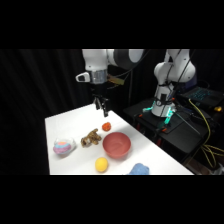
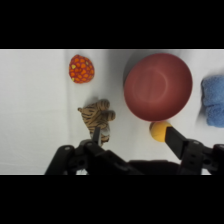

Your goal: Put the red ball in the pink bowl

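While the white arm reaches over the table [image 1: 65, 125] from the top in the side view, its gripper [image 1: 102, 107] hangs above the far part of the tabletop, touching nothing. In the wrist view the two fingers [image 2: 176, 141] stand spread apart — released, with nothing between them — one rising near the striped toy, the other beside the yellow ball.

The red ball [image 1: 106, 126] lies on the table just below the gripper in the side view, at about 11 o'clock from the pink bowl [image 1: 117, 144] and clear of its rim. In the wrist view it shows as a red-orange ball with lighter dots, at about 10 o'clock from the bowl and well apart from it. The pink bowl sits upright, and its inside is bare.

A small brown striped toy [image 1: 91, 138] lies at 9 o'clock of the bowl in the side view, near it but not touching. Further out at 9 o'clock rests a white pouch [image 1: 64, 146] with pink and blue patches. The yellow ball [image 1: 101, 164] sits at about 7 o'clock of the bowl — close to its rim. A blue cloth [image 1: 139, 169] lies at 5 o'clock, at the table's near edge.
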